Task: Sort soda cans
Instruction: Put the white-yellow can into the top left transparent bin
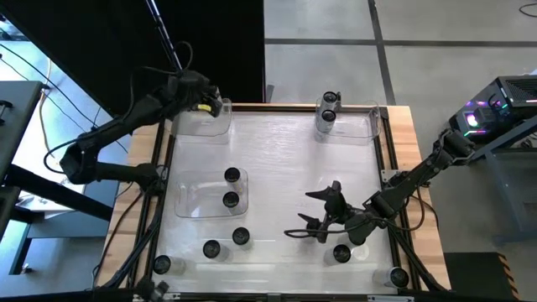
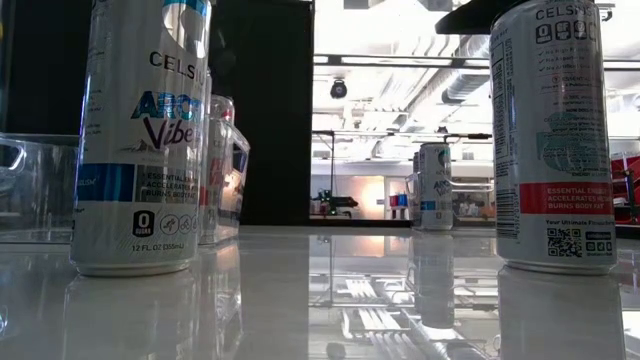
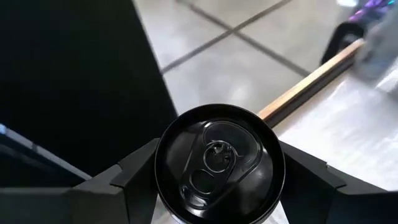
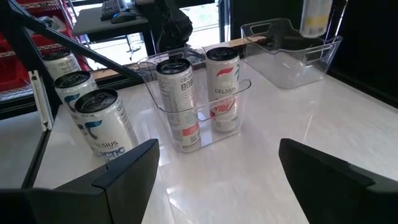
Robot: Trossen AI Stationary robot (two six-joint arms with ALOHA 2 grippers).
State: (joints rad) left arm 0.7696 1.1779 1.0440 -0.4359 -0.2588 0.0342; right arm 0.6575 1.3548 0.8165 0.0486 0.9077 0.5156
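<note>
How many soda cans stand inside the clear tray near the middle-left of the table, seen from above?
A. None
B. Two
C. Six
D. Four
B: the high view shows two soda cans, one and the other, inside the clear tray; the right wrist view shows the same pair in it.

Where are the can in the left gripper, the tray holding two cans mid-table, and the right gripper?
can in left gripper (image 3: 214,163), left wrist view, dark top.
two-can tray (image 1: 189,201), high view, bare floor.
right gripper (image 1: 323,216), high view, between fingertips.
</note>
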